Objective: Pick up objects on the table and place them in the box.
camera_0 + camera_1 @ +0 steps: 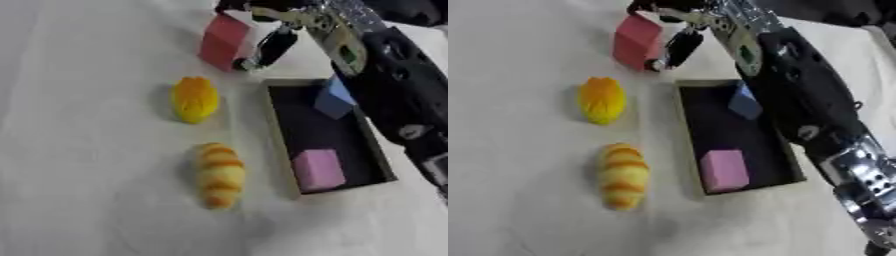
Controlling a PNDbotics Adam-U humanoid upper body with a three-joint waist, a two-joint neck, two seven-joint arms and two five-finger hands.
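The red block (225,42) stands at the far end of the worktop (79,190), just beyond the far left corner of the box (278,131), and the right hand (273,35) is open beside it, apparently so it can be lifted across into the box. The box already holds a blue block (333,100) at its far end and a pink block (318,169) at its near end. To its left lie a yellow-orange toy (194,99) and, nearer, a striped croissant-like toy (220,174), both presumably awaiting their turn; the left hand shows in neither view.

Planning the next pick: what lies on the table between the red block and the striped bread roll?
The yellow-orange toy fruit sits between red block and bread roll, clearest in left eye view.
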